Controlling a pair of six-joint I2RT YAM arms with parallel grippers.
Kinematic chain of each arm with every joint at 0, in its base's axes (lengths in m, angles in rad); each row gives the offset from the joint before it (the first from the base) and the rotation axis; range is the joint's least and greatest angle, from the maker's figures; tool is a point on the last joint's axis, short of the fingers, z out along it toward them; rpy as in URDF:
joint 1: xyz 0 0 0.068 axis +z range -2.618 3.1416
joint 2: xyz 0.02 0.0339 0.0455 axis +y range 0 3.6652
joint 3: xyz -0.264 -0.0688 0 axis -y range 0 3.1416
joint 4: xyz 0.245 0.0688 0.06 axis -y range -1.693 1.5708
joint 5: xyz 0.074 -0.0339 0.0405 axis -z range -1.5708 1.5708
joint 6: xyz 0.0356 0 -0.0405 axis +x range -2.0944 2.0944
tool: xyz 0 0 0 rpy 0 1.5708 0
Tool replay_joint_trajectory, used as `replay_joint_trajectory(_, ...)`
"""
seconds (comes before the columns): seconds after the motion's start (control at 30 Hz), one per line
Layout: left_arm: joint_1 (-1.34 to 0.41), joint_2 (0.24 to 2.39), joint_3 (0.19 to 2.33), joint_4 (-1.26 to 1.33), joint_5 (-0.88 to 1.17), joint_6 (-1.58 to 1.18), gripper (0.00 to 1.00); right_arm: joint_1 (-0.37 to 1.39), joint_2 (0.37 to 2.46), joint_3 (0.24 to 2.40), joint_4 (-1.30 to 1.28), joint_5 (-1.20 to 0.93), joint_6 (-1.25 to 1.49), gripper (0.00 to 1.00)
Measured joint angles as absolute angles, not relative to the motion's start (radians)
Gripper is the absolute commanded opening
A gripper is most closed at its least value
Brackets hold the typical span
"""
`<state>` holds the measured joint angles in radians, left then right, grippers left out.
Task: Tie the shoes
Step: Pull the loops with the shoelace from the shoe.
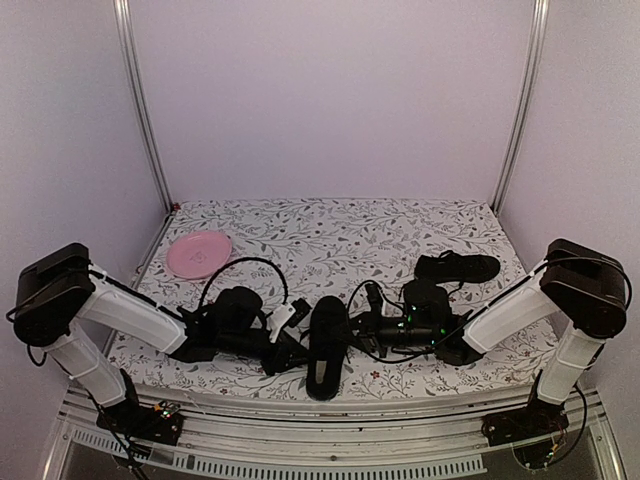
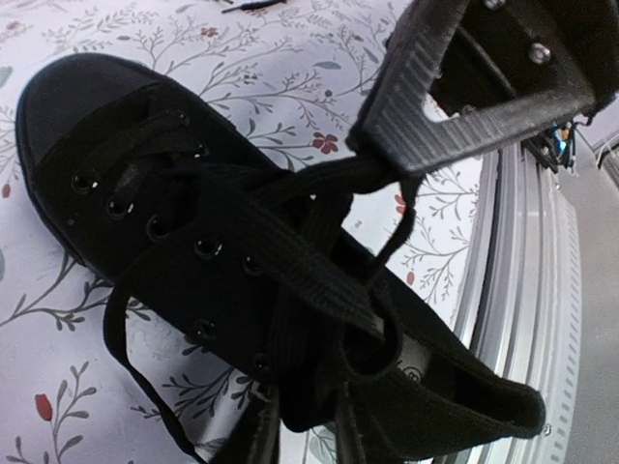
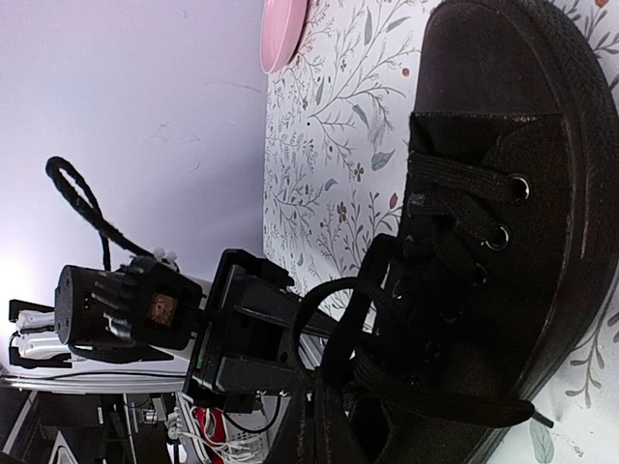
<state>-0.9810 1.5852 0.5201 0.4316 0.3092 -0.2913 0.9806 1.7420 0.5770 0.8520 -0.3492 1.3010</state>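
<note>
Honestly, near shoe [image 1: 327, 348] sits at the table [image 1: 400, 230] edge; left gripper [image 1: 293, 343] narrow at a lace [image 2: 290, 246], can't tell if pinched, right gripper [image 1: 369, 322] closed. Other shoe [image 1: 458, 266] lies farther back. Tug unevenly and the lace slips out or the shoe slides off

The first shoe [image 1: 327, 345] lies sole down in the lower middle of the top view, lengthwise, toe toward the top of the frame. It is all black and low, with a rounded toe cap and small eyelets. Its laces [image 2: 290, 251] are threaded but untied, and the flat black bands rise in loose loops above the tongue. The second shoe [image 1: 458, 266], equally black, lies crosswise right of centre.
</note>
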Motion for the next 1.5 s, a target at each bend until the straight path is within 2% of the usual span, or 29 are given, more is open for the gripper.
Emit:
replay_joint_trajectory(0.2,-0.982,1.598,0.53,0.43,0.299,-0.3,0.0,0.981,1.726,0.58,0.818,-0.339,1.286,0.02)
replay_joint_trajectory(1.07,-0.982,1.559,0.494,0.373,0.17,-0.375,0.0,0.904,1.691,0.617,0.532,-0.124,1.037,0.02)
replay_joint_trajectory(1.5,-0.982,1.484,0.421,0.327,0.093,-0.424,0.0,0.9,1.69,0.617,0.402,-0.005,1.006,0.02)
